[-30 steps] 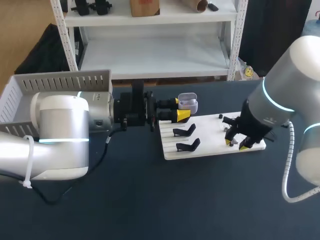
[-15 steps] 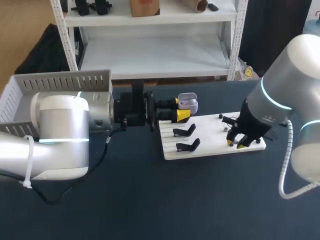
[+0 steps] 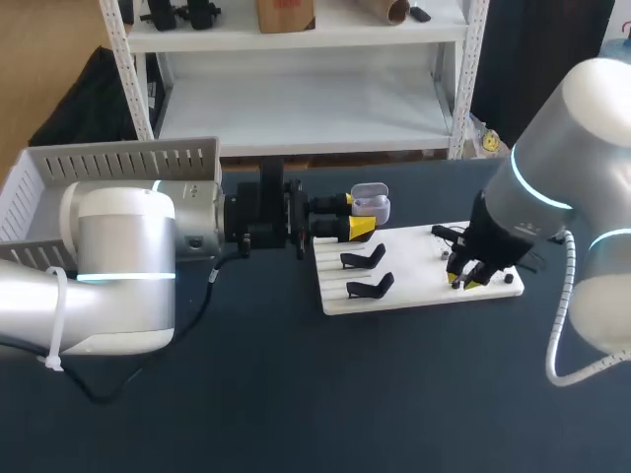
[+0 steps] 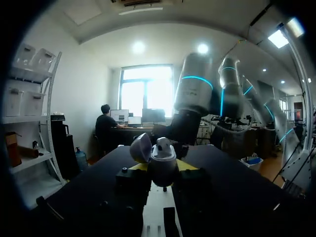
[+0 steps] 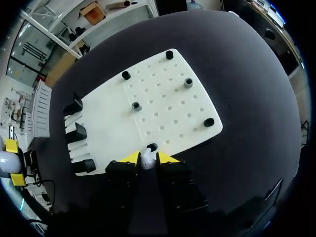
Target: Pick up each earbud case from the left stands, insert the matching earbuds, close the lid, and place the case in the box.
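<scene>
My left gripper (image 3: 353, 213) is shut on a pale earbud case (image 3: 372, 204) with its lid open, held level just behind the white board (image 3: 414, 296). In the left wrist view the case (image 4: 162, 157) sits between the yellow tips, lid (image 4: 140, 147) tipped back. My right gripper (image 3: 463, 282) stands over the board's right front part. Its wrist view shows the yellow tips (image 5: 148, 158) pressed on both sides of a small white earbud (image 5: 147, 162), right beside a black holder (image 5: 152, 147).
Three black case stands (image 3: 365, 260) (image 3: 371, 287) rest on the board's left half. Small black and grey pegs (image 5: 188, 83) dot its right half. A slatted grey box (image 3: 108, 163) stands at the back left, behind my left arm.
My right gripper has risen slightly over the board and its fingers have closed in onto the earbud. The left arm and the case have stayed still.
</scene>
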Robot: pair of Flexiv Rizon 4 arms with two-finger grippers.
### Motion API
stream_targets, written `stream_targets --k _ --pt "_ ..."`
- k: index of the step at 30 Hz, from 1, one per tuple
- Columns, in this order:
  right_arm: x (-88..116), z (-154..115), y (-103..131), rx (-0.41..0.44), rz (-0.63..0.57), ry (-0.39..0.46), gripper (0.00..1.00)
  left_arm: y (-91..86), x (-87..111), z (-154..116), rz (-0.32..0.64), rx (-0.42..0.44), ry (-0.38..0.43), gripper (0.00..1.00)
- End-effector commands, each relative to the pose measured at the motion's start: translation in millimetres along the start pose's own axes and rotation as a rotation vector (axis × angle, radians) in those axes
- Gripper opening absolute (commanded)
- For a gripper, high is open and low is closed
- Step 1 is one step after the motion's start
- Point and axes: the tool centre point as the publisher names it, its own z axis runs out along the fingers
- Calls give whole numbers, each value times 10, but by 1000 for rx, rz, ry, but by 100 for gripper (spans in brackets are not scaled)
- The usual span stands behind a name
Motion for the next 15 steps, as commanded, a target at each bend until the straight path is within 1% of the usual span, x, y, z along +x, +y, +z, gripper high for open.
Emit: stream_targets --k 1,4,5,6,7,8,9,13,15 --pt "60 -208 23 7 -7 -34 0 -9 3 -2 2 -4 -2 0" --pt "59 -368 98 20 -41 -48 0 -9 3 -2 2 -4 -2 0" --pt "58 -421 128 37 -59 -31 0 -9 3 -2 2 -4 -2 0" --pt "56 -476 155 37 -74 -47 0 -9 3 -2 2 -4 -2 0" --pt "53 -545 180 29 -90 -49 0 -9 3 -2 2 -4 -2 0" --pt "54 -603 194 44 -110 -40 0 -9 3 -2 2 -4 -2 0" --pt "54 -671 212 40 -123 -53 0 -9 3 -2 2 -4 -2 0" --pt "68 -928 301 45 -178 -37 0 -9 3 -2 2 -4 -2 0" --pt "85 -1035 345 34 -215 -38 0 -9 3 -2 2 -4 -2 0"
